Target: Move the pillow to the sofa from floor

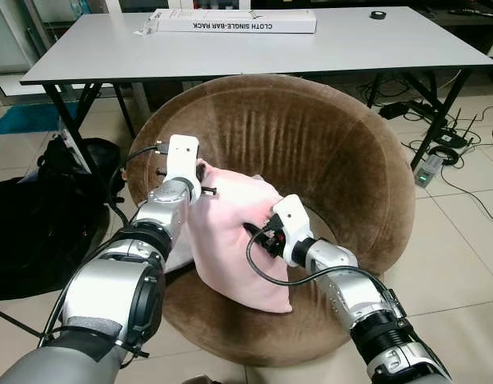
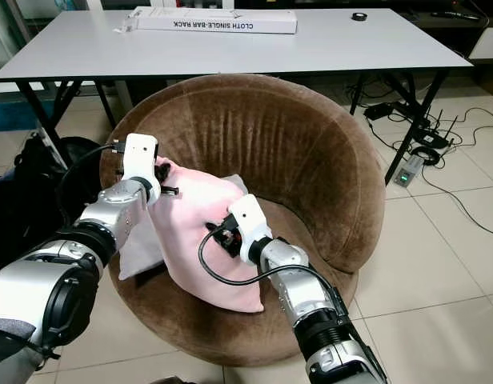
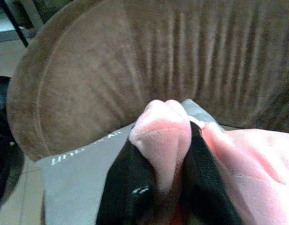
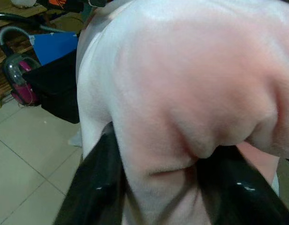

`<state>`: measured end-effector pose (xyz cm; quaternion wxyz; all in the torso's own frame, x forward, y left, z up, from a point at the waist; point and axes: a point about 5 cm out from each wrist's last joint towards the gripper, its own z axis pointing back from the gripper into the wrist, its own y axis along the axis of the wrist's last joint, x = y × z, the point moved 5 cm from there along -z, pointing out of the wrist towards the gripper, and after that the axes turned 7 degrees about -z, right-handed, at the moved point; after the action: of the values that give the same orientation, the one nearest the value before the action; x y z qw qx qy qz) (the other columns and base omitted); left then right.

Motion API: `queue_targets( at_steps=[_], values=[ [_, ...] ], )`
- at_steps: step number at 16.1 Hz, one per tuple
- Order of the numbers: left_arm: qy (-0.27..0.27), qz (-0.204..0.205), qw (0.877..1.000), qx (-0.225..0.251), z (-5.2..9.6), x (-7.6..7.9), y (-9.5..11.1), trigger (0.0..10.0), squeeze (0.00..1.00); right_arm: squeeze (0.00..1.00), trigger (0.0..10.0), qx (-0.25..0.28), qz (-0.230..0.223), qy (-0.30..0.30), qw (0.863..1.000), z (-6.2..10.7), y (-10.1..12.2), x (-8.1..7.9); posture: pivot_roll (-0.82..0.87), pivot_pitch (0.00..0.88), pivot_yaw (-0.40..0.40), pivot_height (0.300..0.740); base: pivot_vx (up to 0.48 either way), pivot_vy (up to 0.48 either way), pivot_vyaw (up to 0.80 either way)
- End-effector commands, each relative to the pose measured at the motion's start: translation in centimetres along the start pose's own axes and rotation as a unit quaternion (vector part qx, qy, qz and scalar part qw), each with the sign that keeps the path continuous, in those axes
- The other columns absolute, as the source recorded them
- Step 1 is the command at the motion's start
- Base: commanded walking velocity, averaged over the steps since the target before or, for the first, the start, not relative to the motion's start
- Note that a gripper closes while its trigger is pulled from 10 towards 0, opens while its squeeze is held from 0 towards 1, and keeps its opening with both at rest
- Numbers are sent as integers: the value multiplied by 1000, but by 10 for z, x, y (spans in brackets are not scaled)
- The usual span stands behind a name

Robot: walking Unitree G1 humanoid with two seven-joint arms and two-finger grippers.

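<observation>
A pink pillow (image 1: 234,240) stands on edge in the seat of the round brown sofa chair (image 1: 310,144). My left gripper (image 1: 200,178) is shut on the pillow's upper left corner; its black fingers (image 3: 130,187) pinch a fold of pink fabric (image 3: 163,136). At the pillow's right side my right gripper (image 1: 261,232) is shut on another fold of the pillow (image 4: 182,108), black fingers (image 4: 97,187) on either side of it. A grey-white cushion (image 2: 138,248) lies behind the pillow on the seat's left.
A grey table (image 1: 246,44) with a long white box (image 1: 234,22) stands behind the chair. A black bag (image 1: 38,216) sits on the floor at the left. Cables and a power strip (image 1: 429,170) lie on the tiles at the right.
</observation>
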<state>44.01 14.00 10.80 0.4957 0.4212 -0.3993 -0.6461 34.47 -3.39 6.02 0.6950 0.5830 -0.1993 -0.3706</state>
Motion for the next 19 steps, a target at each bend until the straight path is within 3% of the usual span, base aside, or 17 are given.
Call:
queue_targets(
  at_steps=[1, 10, 13, 14, 19],
  values=[
    [-12, 8, 1000, -1, 0, 3, -1, 10000, 1000, 0, 0, 22, -1, 15, 1000, -4, 14, -4, -62, 0, 43, 740, 0, 0, 0],
    [-30, 20, 999, 11, 1, -3, 2, 10000, 1000, 0, 0, 22, -9, 11, 1000, -7, 14, 0, -42, 0, 38, 740, 0, 0, 0],
    [-27, 14, 998, 51, 2, -11, 20, 10000, 1000, 0, 0, 15, -7, -13, 1000, -8, 13, 10, -33, 0, 34, 740, 0, 0, 0],
    [-56, 19, 995, 81, 4, -7, 32, 10000, 0, 0, 0, 8, -8, -35, 999, -7, 10, 19, -3, 0, 17, 740, 0, 0, 0],
    [-128, -31, 982, 137, 15, 9, 36, 10000, 0, 0, 0, 4, -23, -93, 995, -7, 13, 46, 26, 0, 6, 740, 0, 0, 0]
  ],
)
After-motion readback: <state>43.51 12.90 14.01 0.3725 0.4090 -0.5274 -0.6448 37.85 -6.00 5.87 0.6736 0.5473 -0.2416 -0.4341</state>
